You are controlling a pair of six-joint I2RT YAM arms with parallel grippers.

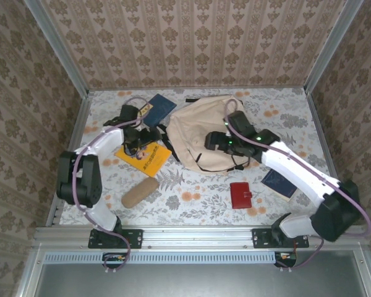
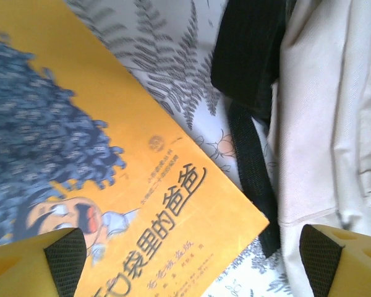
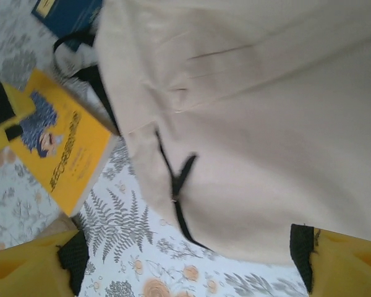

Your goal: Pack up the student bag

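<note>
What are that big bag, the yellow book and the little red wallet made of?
Bag: matte cream cloth, probably canvas; it creases and folds softly. Straps: black woven webbing, ribbed. Book: printed paper cover, smooth, slightly glossy. Wallet: smooth red, perhaps leather or imitation; too small to tell.

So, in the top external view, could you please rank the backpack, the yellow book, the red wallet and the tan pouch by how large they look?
1. student bag, by far the largest.
2. yellow book.
3. tan pouch and red wallet: these look about alike, so I will not rank them.
</note>
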